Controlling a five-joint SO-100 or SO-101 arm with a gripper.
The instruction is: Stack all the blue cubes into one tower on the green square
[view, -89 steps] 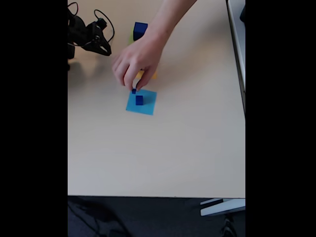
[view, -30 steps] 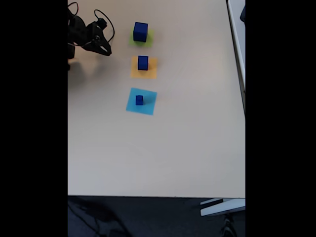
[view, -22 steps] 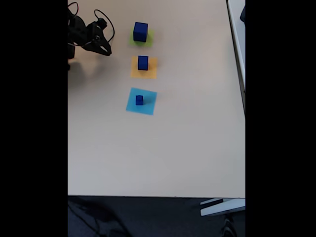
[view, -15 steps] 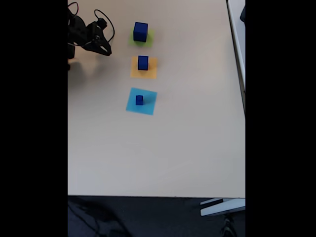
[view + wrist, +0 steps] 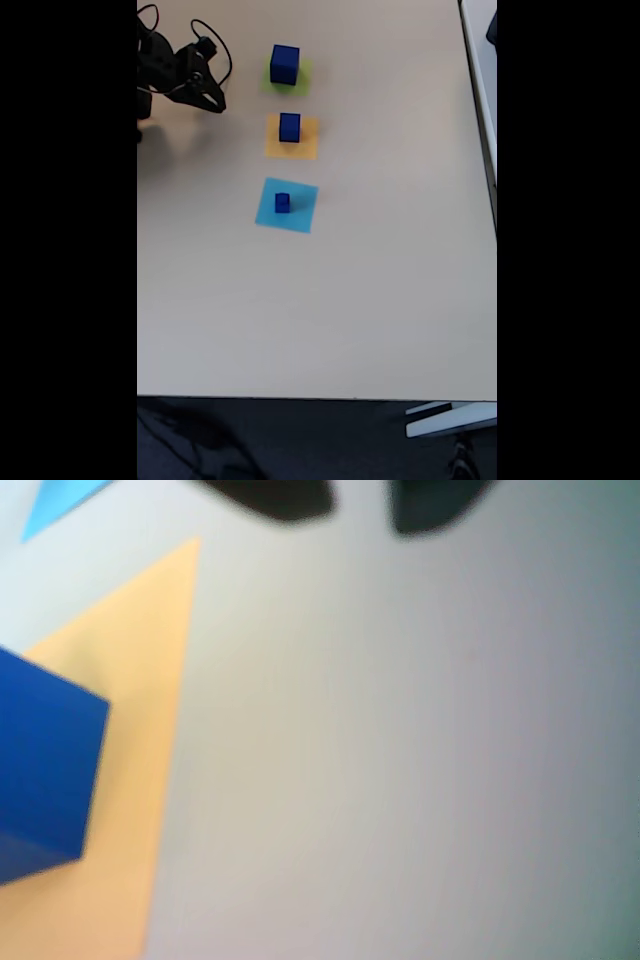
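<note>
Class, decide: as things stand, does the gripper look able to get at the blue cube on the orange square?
Probably yes. The gripper hangs left of the cube on the orange square in the fixed view, with bare table between them.

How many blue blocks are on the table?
3. The biggest block sits on the green square, the middle block on the orange square, and the smallest block on the light-blue square. None seems hidden.

A blue cube (image 5: 45, 770) sat on the orange square (image 5: 140, 690) at the left edge; a light-blue corner (image 5: 55, 498) showed top left. Two dark blurs, probably the tool (image 5: 360, 500), hung above the pale bench (image 5: 400, 760).
</note>
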